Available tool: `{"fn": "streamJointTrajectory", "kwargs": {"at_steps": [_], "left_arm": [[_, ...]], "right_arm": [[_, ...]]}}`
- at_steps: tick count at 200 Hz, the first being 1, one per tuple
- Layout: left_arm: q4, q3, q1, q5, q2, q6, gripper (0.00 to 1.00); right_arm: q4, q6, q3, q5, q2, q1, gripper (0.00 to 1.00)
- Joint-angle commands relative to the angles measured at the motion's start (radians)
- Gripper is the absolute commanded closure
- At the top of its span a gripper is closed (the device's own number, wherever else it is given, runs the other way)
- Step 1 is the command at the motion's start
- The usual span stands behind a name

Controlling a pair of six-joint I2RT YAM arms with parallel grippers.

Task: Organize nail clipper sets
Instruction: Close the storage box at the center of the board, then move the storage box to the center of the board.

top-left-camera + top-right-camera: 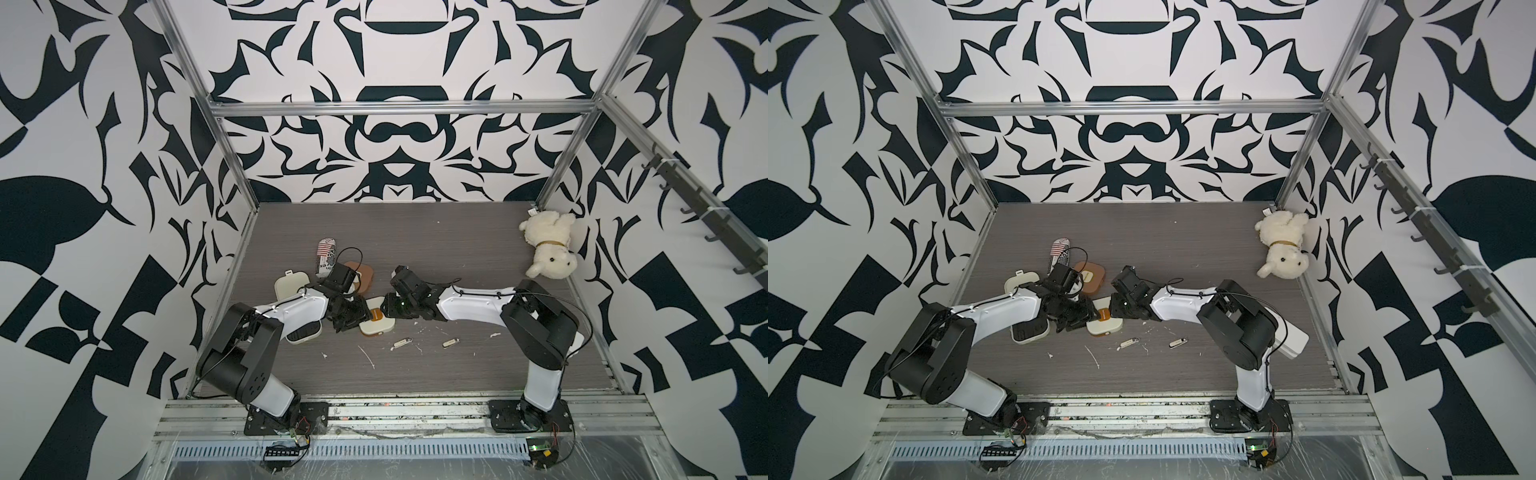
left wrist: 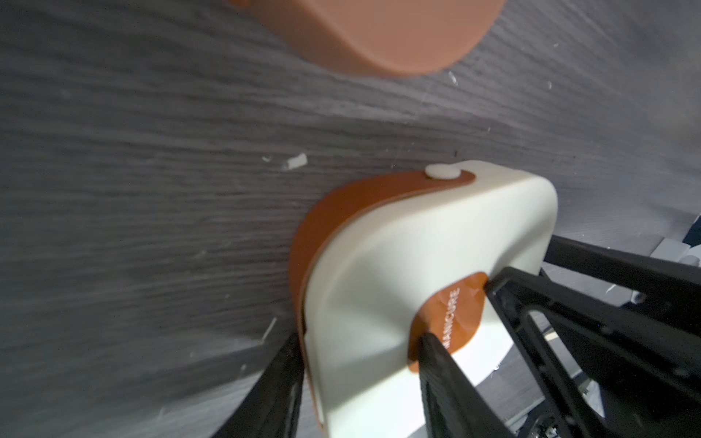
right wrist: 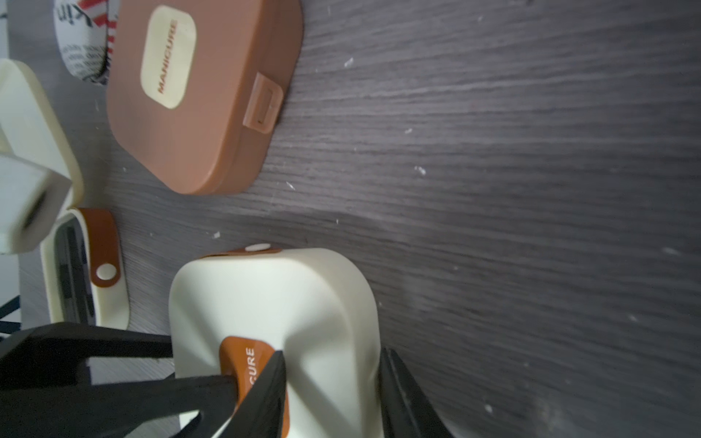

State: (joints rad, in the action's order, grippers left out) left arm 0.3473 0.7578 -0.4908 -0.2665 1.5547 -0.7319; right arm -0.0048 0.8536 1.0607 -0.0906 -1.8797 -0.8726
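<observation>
Clippers [image 1: 402, 343] in both top views only

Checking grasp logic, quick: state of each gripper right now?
Left gripper: closed on the cream case.
Right gripper: part open around the same cream case.
</observation>
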Motion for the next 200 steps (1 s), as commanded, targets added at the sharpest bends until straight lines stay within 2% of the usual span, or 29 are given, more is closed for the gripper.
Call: {"fn": "streamJointTrajectory", "kwargs": {"at_steps": [1,49,131,168,200], "left_arm": [[0.077,-0.036,-0.022,0.056,0.093,0.019,0.49],[0.079,-0.021,-0.028,0.060,0.107,0.018,0.49],[0.077,0.045,-0.028,0.043,0.112,-0.004,0.48],[0.071,0.103,-0.028,0.038,0.158,-0.016,0.48],[0.051,0.190,-0.043,0.025,0.228,-0.034,0.47]], "right_arm": [[0.027,0.069,-0.085,-0.142,-0.133,-0.056,0.58],[0.091,0.108,-0.140,-0.121,-0.083,-0.077,0.58],[-0.242,-0.136,0.026,0.047,0.078,-0.014,0.50],[-0.332,-0.215,0.012,0.140,0.201,-0.005,0.48],[-0.385,-0.231,-0.064,0.202,0.310,-0.006,0.48]]}}
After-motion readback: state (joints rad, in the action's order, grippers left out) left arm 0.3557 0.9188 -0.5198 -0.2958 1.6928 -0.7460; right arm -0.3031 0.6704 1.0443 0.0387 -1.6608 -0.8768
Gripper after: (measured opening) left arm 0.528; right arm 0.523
